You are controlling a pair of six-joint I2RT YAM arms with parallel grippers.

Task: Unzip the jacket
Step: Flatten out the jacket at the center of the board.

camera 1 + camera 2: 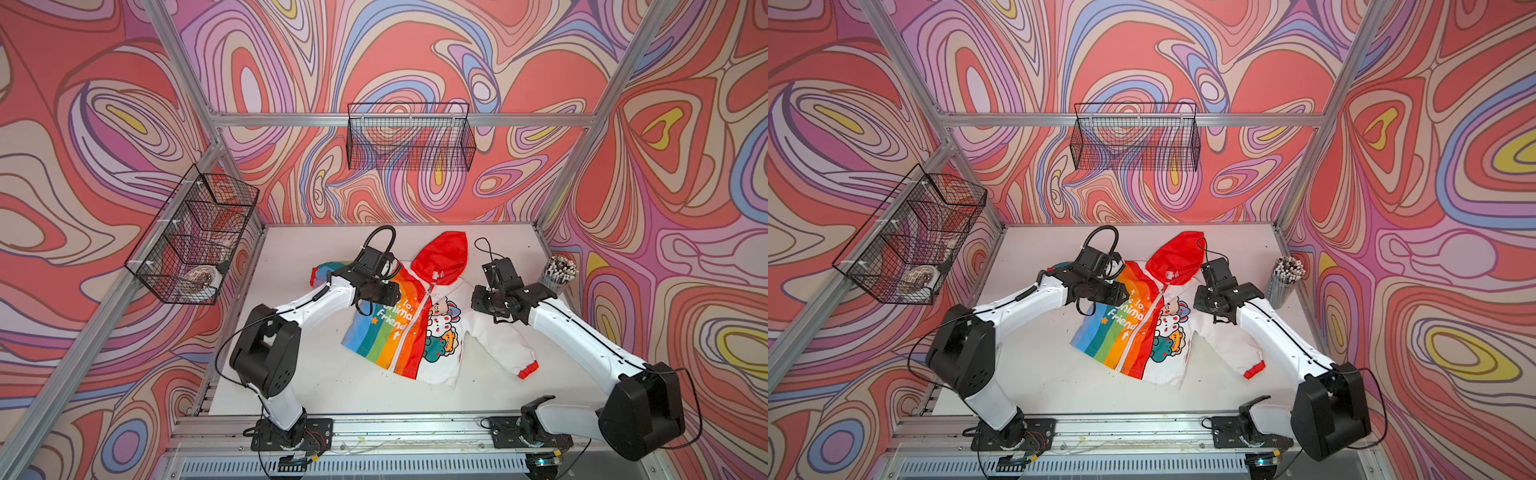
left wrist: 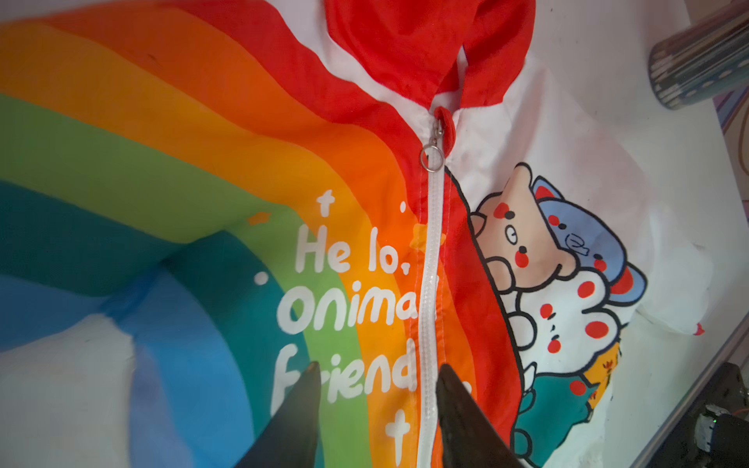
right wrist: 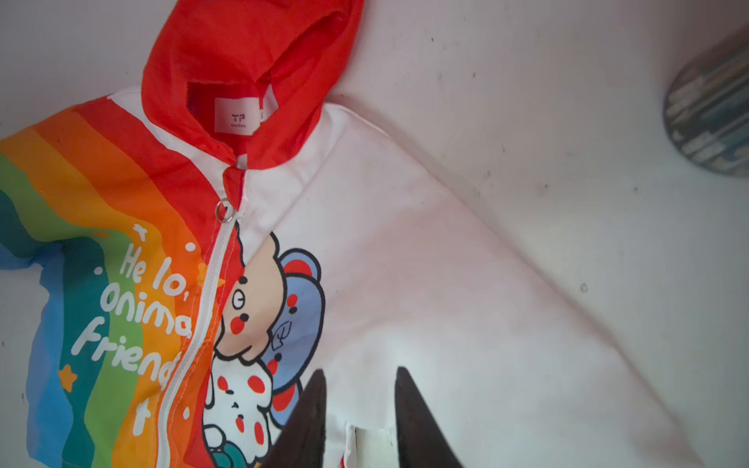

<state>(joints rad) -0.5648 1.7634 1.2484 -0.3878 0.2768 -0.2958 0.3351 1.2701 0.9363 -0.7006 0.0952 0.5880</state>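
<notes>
The jacket (image 1: 399, 332) (image 1: 1133, 332) lies flat on the white table, red hood toward the back wall. Its rainbow half is on the left and its white cartoon half on the right. The white zipper (image 2: 429, 283) is closed up to the collar, and its metal ring pull (image 2: 431, 158) (image 3: 224, 211) rests just under the hood. My left gripper (image 2: 379, 366) hangs open above the "friend" lettering, one finger over the zipper. My right gripper (image 3: 361, 370) is open above the white half beside the cartoon animals. Neither holds anything.
A cup of pencils (image 1: 559, 276) (image 1: 1285, 282) stands at the table's right edge, close to the right arm. Wire baskets hang on the back wall (image 1: 409, 137) and the left wall (image 1: 195, 237). Bare table (image 1: 332, 382) lies in front of the jacket.
</notes>
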